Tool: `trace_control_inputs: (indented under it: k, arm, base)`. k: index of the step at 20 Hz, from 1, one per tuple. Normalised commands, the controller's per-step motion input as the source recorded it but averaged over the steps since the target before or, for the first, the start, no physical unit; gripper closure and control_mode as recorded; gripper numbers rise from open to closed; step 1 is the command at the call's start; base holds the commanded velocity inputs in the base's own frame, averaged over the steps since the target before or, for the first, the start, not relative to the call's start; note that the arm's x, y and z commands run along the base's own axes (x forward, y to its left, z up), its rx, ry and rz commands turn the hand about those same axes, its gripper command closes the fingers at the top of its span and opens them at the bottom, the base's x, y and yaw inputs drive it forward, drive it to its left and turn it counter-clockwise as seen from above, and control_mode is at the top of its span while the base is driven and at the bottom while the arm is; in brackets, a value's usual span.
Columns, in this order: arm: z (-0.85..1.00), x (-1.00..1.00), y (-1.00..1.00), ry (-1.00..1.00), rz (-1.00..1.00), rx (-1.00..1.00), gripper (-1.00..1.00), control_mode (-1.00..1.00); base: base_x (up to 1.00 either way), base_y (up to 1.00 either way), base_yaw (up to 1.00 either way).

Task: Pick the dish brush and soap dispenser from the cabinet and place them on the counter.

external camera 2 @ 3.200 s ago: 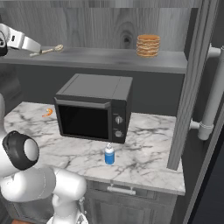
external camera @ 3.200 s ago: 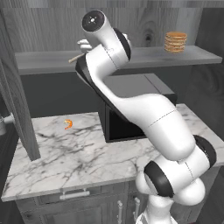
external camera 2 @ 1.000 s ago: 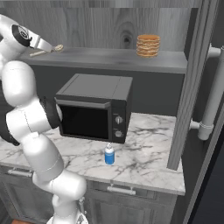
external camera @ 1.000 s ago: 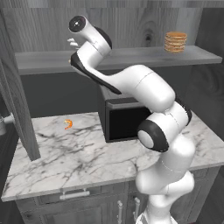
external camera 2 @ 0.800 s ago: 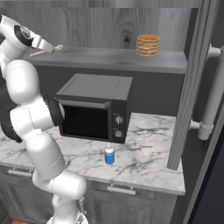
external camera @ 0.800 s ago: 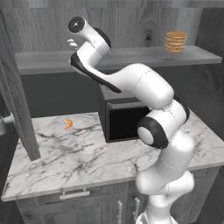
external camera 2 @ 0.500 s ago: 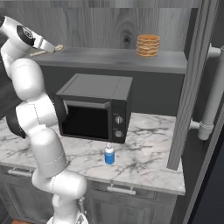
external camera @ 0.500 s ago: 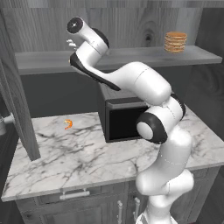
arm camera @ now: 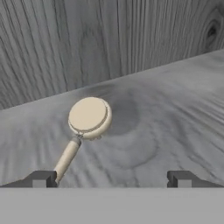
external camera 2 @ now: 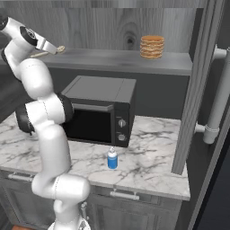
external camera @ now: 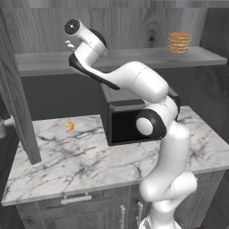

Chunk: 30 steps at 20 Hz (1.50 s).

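My fingers (arm camera: 109, 178) stand wide apart with nothing between them, hovering over the dish brush (arm camera: 83, 127), whose handle runs toward my left fingertip and whose round pale head lies on the grey cabinet shelf (external camera 2: 112, 60). So the brush is not yet gripped. Down on the marble surface (external camera 2: 148, 157) the blue soap dispenser (external camera 2: 112, 159) already stands upright in front of the microwave (external camera 2: 96, 110). Judging from this, half the job is done; grasping and lowering the brush remain
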Motion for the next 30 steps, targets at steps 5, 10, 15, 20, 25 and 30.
trace_control_inputs:
  k: [5, 10, 15, 20, 25, 30]
  arm:
    - [0.00, 0.27, 0.17, 0.02, -0.04, 0.00, -1.00, -1.00]
    - [-0.07, 0.26, 0.12, 0.02, -0.04, 0.00, -1.00, -1.00]
    - [-0.08, 0.28, 0.09, 0.01, -0.03, 0.00, -1.00, -1.00]
    - [-0.04, 0.30, 0.10, 0.01, -0.03, 0.00, -1.00, -1.00]
    - [-0.01, 0.31, 0.11, 0.01, -0.03, 0.00, -1.00, -1.00]
    - [-0.01, 0.29, 0.11, 0.04, -0.03, 0.00, -1.00, -1.00]
  base:
    - [0.00, 0.00, 0.00]
    - [0.00, 0.00, 0.00]
    - [0.00, 0.00, 0.00]
    - [0.00, 0.00, 0.00]
    - [0.00, 0.00, 0.00]
    - [0.00, 0.00, 0.00]
